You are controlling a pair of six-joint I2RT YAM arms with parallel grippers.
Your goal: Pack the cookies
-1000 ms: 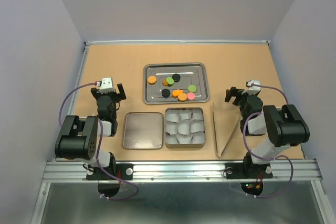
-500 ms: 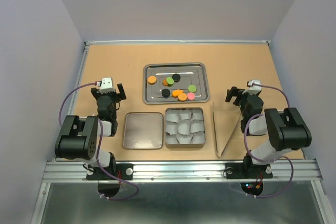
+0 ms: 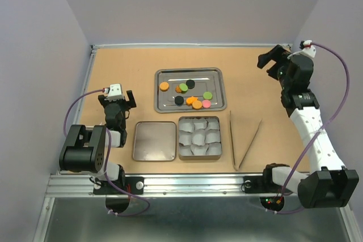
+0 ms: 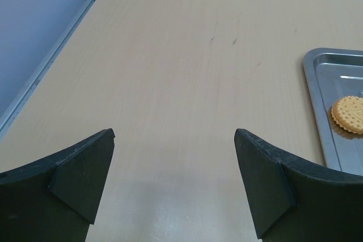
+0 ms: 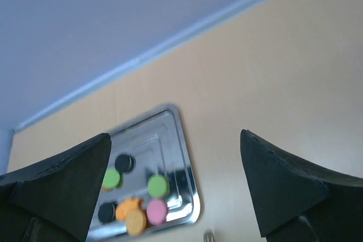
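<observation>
"Cookies (image 3: 183, 87) first: where do we find them?"

"All on the steel tray (image 3: 217, 75) at the middle of the table, beyond the tin of paper cups (image 3: 199, 157). We count orange, black, green and pink ones, each lying flat. Being round, they have no long axis of their own, but the scatter runs along the tray's long side, across the table."

"And the arms?"

"We see the left arm folded low by its base. The left gripper (image 3: 118, 100) points toward the far edge, beside the tray's left end, over bare wood. Its fingers stand wide with nothing between them; the wrist view catches one orange cookie (image 4: 349, 114) at the tray's edge. The right arm is stretched out long and raised, the right gripper (image 3: 271, 58) near the far right corner, aimed back toward the tray. Its fingers are spread wide too, and empty."
</observation>
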